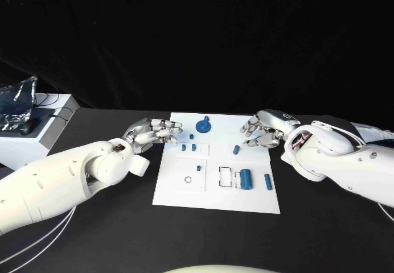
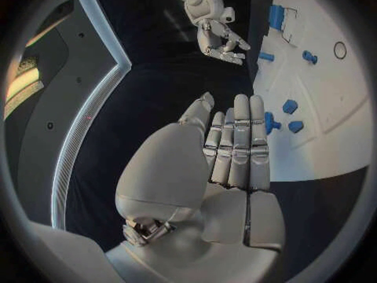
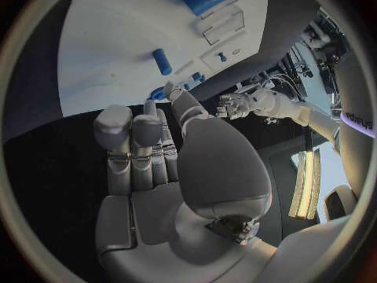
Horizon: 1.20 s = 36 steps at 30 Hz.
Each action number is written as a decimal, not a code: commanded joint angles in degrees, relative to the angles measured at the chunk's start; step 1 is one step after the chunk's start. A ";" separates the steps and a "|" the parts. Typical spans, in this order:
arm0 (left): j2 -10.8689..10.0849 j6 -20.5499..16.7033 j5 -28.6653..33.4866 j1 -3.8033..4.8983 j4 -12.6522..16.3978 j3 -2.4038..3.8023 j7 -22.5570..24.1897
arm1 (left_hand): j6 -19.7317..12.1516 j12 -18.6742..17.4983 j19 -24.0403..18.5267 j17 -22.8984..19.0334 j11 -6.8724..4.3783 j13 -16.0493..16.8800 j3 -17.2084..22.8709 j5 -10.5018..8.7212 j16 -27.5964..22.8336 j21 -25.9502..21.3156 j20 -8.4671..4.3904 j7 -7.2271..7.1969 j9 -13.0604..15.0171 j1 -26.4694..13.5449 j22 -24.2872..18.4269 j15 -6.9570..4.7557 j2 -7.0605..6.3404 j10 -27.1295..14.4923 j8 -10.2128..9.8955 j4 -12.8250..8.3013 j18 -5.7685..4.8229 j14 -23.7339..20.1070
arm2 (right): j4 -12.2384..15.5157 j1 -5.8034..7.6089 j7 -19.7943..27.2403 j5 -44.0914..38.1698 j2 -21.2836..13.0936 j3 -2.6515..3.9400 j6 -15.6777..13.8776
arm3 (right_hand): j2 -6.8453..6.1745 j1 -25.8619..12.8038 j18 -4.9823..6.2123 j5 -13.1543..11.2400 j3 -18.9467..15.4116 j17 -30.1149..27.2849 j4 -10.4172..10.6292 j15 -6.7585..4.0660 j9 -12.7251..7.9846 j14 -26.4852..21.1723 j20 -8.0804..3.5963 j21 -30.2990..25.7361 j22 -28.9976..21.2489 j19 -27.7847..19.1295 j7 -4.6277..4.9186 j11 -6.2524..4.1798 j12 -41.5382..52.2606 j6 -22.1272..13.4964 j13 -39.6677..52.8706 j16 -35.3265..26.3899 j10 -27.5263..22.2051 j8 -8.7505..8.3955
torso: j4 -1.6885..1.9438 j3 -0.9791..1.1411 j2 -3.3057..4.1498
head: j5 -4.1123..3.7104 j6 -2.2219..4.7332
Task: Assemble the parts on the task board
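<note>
Where the head camera looks down, the white task board lies in the middle of the black table. A blue gear-like part sits near its far edge, two small blue parts lie closer in, a large blue cylinder lies beside a slim blue pin, and another small pin lies beyond them, toward the far edge. The left hand hovers at the board's far left corner, the right hand at the far right edge; both have fingers loosely curled, holding nothing. A white box stands off to the left.

From the left wrist, the left hand shows fingers straight and close together, empty, tips near the gear-like part; the right hand hangs beyond, apparently empty.

From the right wrist, the right hand is bent in, gripping nothing, beside the board.
</note>
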 commanded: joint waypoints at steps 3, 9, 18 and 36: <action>0.08 0.55 0.13 -0.15 0.18 0.04 0.78 | -0.20 0.28 0.46 -0.06 -0.11 -0.05 -0.26 -0.08 -0.24 -0.08 0.04 0.12 0.04 0.26 0.09 0.02 0.31 -0.16 -0.07 -0.13 -0.26 -0.27 | -0.65 0.01 -1.41 -6.70 0.64 -0.16 5.49 | -0.64 1.26 0.23 0.35 -4.10 0.57 2.80 1.33 0.08 -0.11 0.94 -0.45 5.49 2.51 0.17 0.27 0.10 -2.06 -0.58 0.13 -2.48 -0.20 | -0.07 -0.07 0.08 | 0.09 -0.03; 0.11 0.62 0.13 -0.30 0.17 0.04 0.80 | -0.20 0.28 0.46 -0.06 -0.11 -0.05 -0.26 -0.08 -0.24 -0.08 0.04 0.12 0.04 0.26 0.09 0.02 0.31 -0.16 -0.07 -0.13 -0.26 -0.27 | -1.33 -0.73 -2.16 -7.93 2.01 -0.40 7.19 | -0.37 3.62 0.45 0.14 -7.31 1.10 5.83 1.33 0.11 0.05 1.19 1.43 5.84 2.97 -0.56 0.22 0.72 -2.64 -0.61 0.43 -3.74 -0.22 | 0.09 -0.09 0.08 | 0.00 -0.20; 0.07 0.68 0.13 -0.37 0.23 0.04 0.83 | -0.20 0.28 0.46 -0.06 -0.11 -0.05 -0.26 -0.08 -0.24 -0.08 0.04 0.12 0.04 0.26 0.09 0.02 0.31 -0.16 -0.07 -0.13 -0.26 -0.27 | -2.60 -1.68 -2.67 -8.48 3.95 -0.68 7.18 | 0.99 4.12 0.18 0.39 -6.31 1.47 5.26 1.08 0.09 0.01 0.90 3.52 6.10 3.05 -0.66 -0.12 0.51 -1.10 -0.64 1.39 -2.28 -0.22 | 0.01 -0.12 0.00 | 0.12 -0.57; 0.13 0.80 0.13 -0.38 0.21 0.05 0.76 | -0.15 0.20 0.51 -0.12 -0.13 -0.05 -0.56 -0.07 -0.29 -0.33 0.02 0.12 0.04 0.20 0.28 0.02 0.41 -0.06 -0.09 -0.15 -0.31 -0.27 | -3.21 -2.65 -2.91 -8.16 5.84 -0.76 4.31 | 1.97 1.73 -0.55 -1.72 6.25 1.26 2.70 0.14 0.15 0.03 -0.05 6.60 6.41 2.83 -1.20 -1.47 0.00 2.79 -0.69 2.46 1.74 -0.23 | -0.04 -0.09 0.03 | 0.15 -0.88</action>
